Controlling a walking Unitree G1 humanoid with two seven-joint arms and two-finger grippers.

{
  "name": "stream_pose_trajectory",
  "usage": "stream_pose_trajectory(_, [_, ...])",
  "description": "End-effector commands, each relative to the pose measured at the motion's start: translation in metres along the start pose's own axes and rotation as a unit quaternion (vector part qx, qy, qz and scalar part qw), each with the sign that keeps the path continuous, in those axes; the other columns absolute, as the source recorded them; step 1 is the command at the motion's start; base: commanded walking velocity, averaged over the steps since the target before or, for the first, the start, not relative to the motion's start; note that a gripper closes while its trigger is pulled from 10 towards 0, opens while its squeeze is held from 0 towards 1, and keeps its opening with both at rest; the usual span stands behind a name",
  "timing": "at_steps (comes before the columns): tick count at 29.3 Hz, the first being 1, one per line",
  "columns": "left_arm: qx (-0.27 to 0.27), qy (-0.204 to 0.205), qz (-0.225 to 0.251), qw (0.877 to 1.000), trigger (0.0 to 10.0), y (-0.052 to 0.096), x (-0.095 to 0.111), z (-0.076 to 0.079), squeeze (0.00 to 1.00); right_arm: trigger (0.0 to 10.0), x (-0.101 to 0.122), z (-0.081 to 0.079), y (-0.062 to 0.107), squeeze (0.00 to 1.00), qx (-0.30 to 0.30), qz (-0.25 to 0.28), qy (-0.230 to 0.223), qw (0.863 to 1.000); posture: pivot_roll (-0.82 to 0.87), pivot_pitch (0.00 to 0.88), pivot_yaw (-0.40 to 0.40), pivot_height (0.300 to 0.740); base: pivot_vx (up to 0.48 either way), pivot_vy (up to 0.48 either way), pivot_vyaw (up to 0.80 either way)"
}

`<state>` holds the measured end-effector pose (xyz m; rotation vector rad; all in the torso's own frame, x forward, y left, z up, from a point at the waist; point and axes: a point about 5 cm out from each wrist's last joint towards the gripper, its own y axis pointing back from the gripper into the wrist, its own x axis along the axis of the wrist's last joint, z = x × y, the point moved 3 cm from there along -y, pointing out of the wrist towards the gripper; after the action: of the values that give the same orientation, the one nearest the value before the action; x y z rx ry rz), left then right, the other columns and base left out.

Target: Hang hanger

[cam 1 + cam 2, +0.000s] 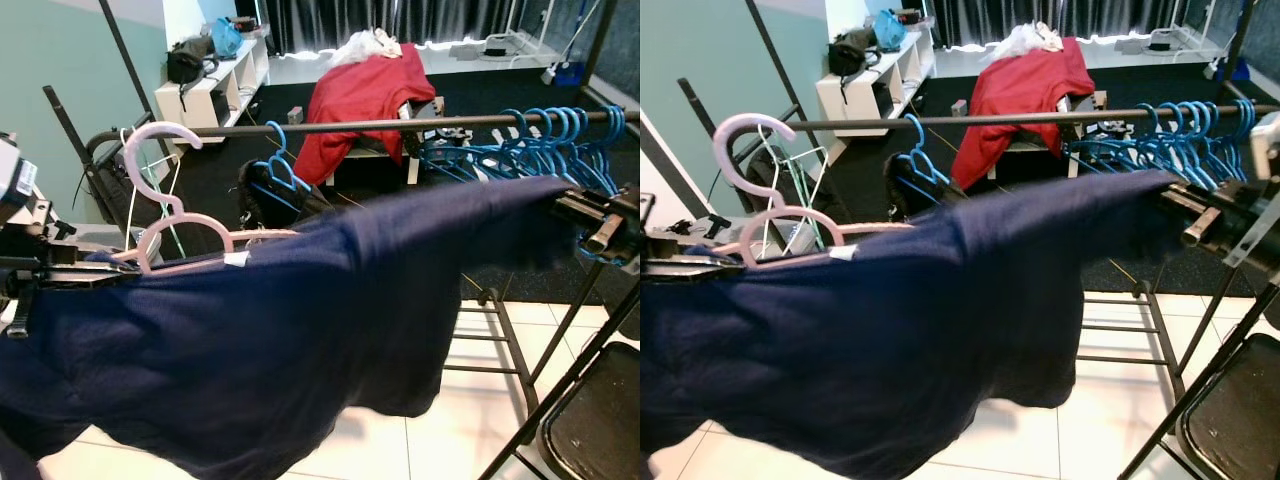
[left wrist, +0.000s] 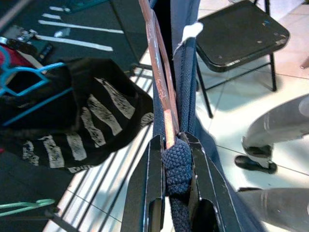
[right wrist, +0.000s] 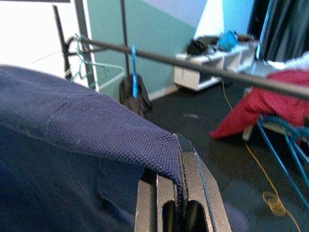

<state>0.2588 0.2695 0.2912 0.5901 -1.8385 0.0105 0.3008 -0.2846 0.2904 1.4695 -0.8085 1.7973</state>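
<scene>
A dark navy knitted garment (image 1: 300, 330) spans the lower frame, draped on a pink plastic hanger (image 1: 165, 215) at left. Behind them a dark metal rail (image 1: 380, 124) crosses the upper frame, carrying blue plastic hangers (image 1: 545, 140) at upper right. A red cloth (image 1: 365, 95) lies behind, upper centre.

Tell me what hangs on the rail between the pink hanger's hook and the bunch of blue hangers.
In the left eye view, one blue hanger carrying a dark garment hangs on the rail.

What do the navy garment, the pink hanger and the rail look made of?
Navy garment: knitted fabric, matte, coarse weave visible in the wrist views. Pink hanger: likely plastic, smooth, evenly coloured. Rail: probably metal tube, dark, slight sheen.
</scene>
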Motion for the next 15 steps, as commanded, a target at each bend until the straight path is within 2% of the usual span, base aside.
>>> stream_pose_trajectory(1, [0.026,-0.010,-0.001,1.000,10.0,0.011,0.007,-0.005,0.00,0.0,-0.003,0.004,0.002,0.00,-0.015,-0.013,0.006,1.000,-0.12,0.000,0.119,0.731,0.000,0.000,0.00])
stream_pose_trajectory(4, [0.033,-0.020,0.064,0.997,10.0,0.011,0.022,-0.007,0.00,0.0,-0.032,-0.012,-0.003,0.00,0.013,-0.065,-0.014,0.998,-0.12,0.000,0.119,0.731,0.000,0.000,0.00])
stream_pose_trajectory(5, [0.033,-0.020,0.064,0.997,10.0,0.011,0.022,-0.007,0.00,0.0,-0.032,-0.012,-0.003,0.00,0.013,-0.065,-0.014,0.998,-0.12,0.000,0.119,0.731,0.000,0.000,0.00])
stream_pose_trajectory(6, [0.037,-0.027,0.099,0.994,10.0,0.007,0.030,-0.007,0.00,0.0,-0.048,-0.031,-0.010,0.00,0.050,-0.090,-0.030,0.994,-0.12,0.000,0.116,0.731,0.000,0.000,0.00])
stream_pose_trajectory(7, [0.037,-0.027,0.099,0.994,10.0,0.007,0.030,-0.007,0.00,0.0,-0.048,-0.031,-0.010,0.00,0.050,-0.090,-0.030,0.994,-0.12,0.000,0.116,0.731,0.000,0.000,0.00])
stream_pose_trajectory(9, [0.034,-0.037,0.184,0.982,10.0,-0.006,0.049,-0.006,0.00,0.0,-0.075,-0.077,-0.032,0.00,0.125,-0.113,-0.062,0.984,-0.12,0.000,0.114,0.731,0.000,0.000,0.00])
stream_pose_trajectory(10, [0.034,-0.037,0.184,0.982,10.0,-0.006,0.049,-0.006,0.00,0.0,-0.075,-0.077,-0.032,0.00,0.125,-0.113,-0.062,0.984,-0.12,0.000,0.114,0.731,0.000,0.000,0.00])
stream_pose_trajectory(11, [0.014,-0.035,0.217,0.975,10.0,-0.011,0.056,-0.002,0.00,0.0,-0.081,-0.092,-0.042,0.00,0.143,-0.115,-0.069,0.981,-0.12,0.000,0.114,0.731,0.000,0.000,0.00])
stream_pose_trajectory(12, [0.014,-0.035,0.217,0.975,10.0,-0.011,0.056,-0.002,0.00,0.0,-0.081,-0.092,-0.042,0.00,0.143,-0.115,-0.069,0.981,-0.12,0.000,0.114,0.731,0.000,0.000,0.00])
stream_pose_trajectory(13, [-0.007,-0.034,0.236,0.971,10.0,-0.014,0.061,0.004,0.00,0.0,-0.083,-0.099,-0.051,0.00,0.144,-0.111,-0.070,0.981,-0.12,0.000,0.114,0.731,0.000,0.000,0.00])
stream_pose_trajectory(14, [-0.007,-0.034,0.236,0.971,10.0,-0.014,0.061,0.004,0.00,0.0,-0.083,-0.099,-0.051,0.00,0.144,-0.111,-0.070,0.981,-0.12,0.000,0.114,0.731,0.000,0.000,0.00])
stream_pose_trajectory(15, [-0.021,-0.033,0.250,0.967,10.0,-0.016,0.065,0.008,0.00,0.0,-0.083,-0.102,-0.057,0.00,0.139,-0.105,-0.075,0.982,-0.12,0.000,0.114,0.731,0.000,0.000,0.00])
